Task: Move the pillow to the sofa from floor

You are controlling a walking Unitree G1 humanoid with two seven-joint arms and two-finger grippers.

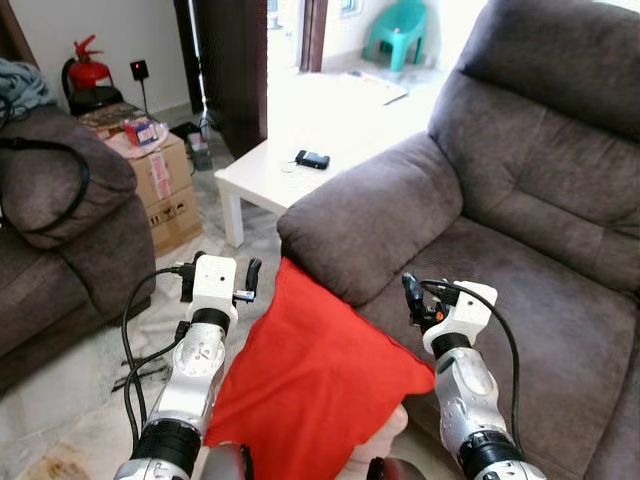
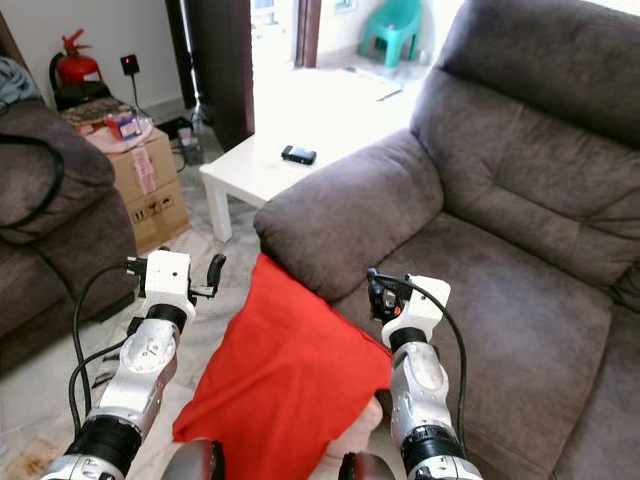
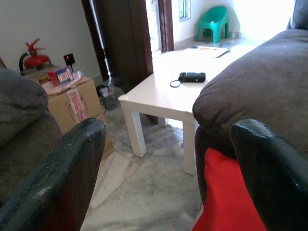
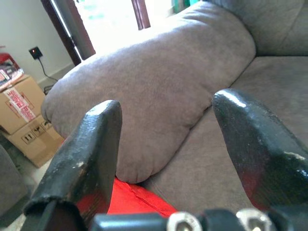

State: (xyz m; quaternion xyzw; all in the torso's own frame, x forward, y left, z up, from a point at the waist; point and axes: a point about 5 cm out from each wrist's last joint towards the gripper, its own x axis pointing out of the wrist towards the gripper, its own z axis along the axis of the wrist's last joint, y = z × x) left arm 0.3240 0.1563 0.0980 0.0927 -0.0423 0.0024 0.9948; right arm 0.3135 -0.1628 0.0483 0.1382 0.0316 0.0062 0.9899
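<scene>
A red pillow (image 1: 310, 380) leans against the front of the brown sofa (image 1: 530, 200), just below its left armrest (image 1: 370, 210); its lower part reaches down toward the floor. My left gripper (image 1: 220, 268) is open and hovers at the pillow's upper left corner, not touching it. In the left wrist view the pillow (image 3: 231, 192) lies beside one black finger (image 3: 269, 168). My right gripper (image 1: 425, 298) is open at the pillow's right edge, over the front of the sofa seat (image 1: 570, 330). The right wrist view shows the armrest (image 4: 154, 91) between its fingers and the pillow (image 4: 134, 199) below.
A low white table (image 1: 270, 180) with a black device (image 1: 312, 159) stands beyond the armrest. To the left are a cardboard box (image 1: 165, 190), a second brown sofa (image 1: 60, 230) and a red fire extinguisher (image 1: 88, 70). Cables (image 1: 135, 370) lie on the marble floor.
</scene>
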